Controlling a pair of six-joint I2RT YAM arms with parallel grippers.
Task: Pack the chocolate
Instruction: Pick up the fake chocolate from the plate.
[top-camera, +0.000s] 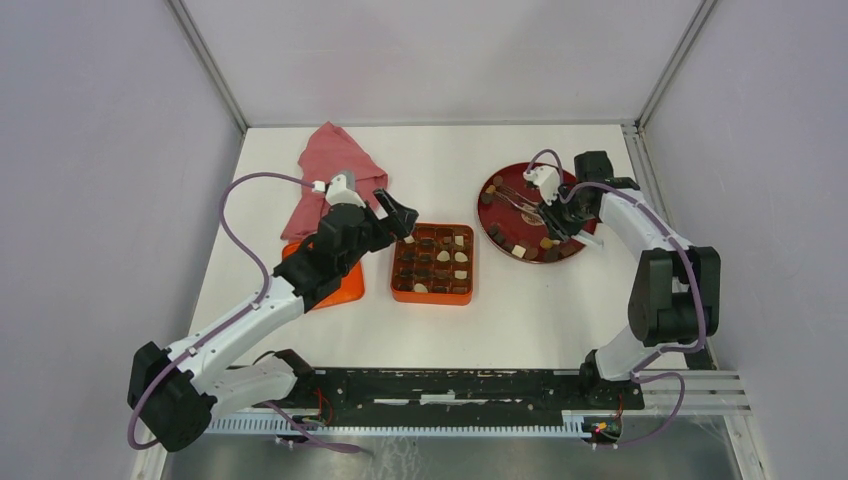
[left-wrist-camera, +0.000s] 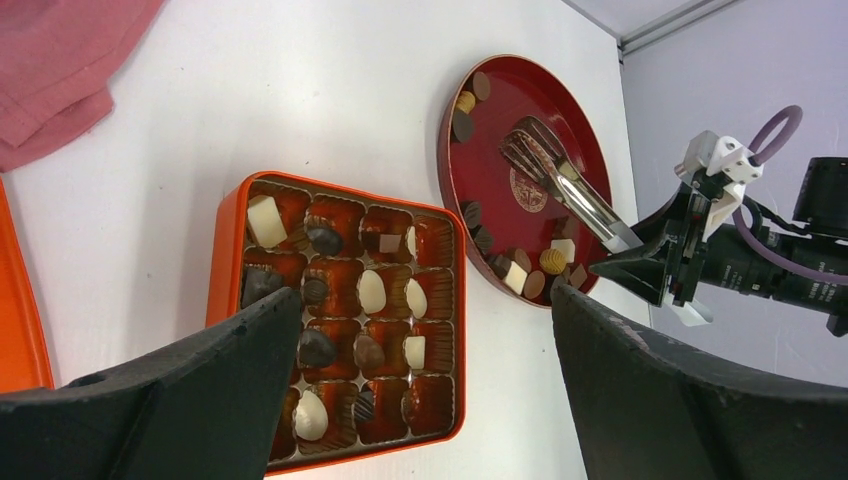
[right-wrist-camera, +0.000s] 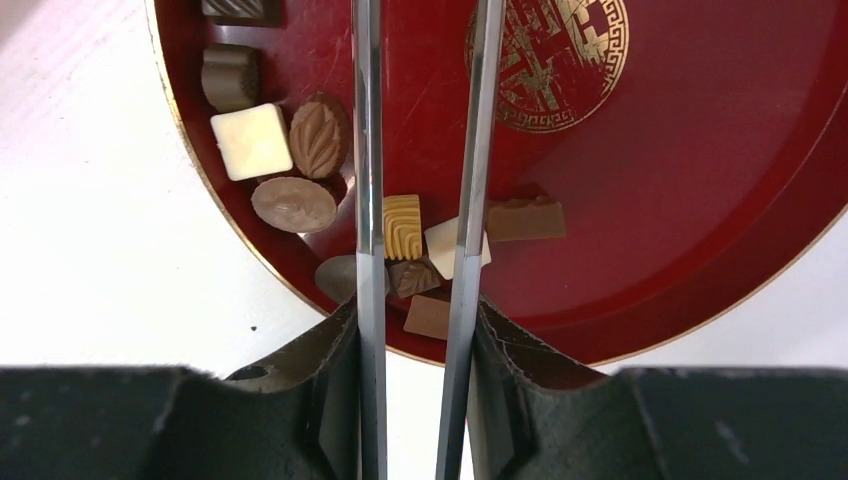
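Right wrist view: tongs (right-wrist-camera: 368, 150) run off the top edge, tips unseen. Plate (right-wrist-camera: 700, 250) cut at top and right. One dark chocolate (right-wrist-camera: 240, 10) clipped at the top.
Left wrist view: left gripper (left-wrist-camera: 425, 298) fingers (left-wrist-camera: 180, 400) blurred, covering the orange box (left-wrist-camera: 228, 250) bottom-left cells. Flat orange piece (left-wrist-camera: 15, 300) cropped at left.
Top view: that piece half under the left arm (top-camera: 300, 280). Chocolate on the plate too small to sort.

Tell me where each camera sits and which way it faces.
Top external: above and behind the bases, looking down; both arms show, left gripper by the orange box, right gripper at the red plate.
Left wrist: above the box, facing the plate; its own dark fingers frame the bottom.
Right wrist: low over the plate, looking along the tongs its fingers clamp.
All three share the plate.
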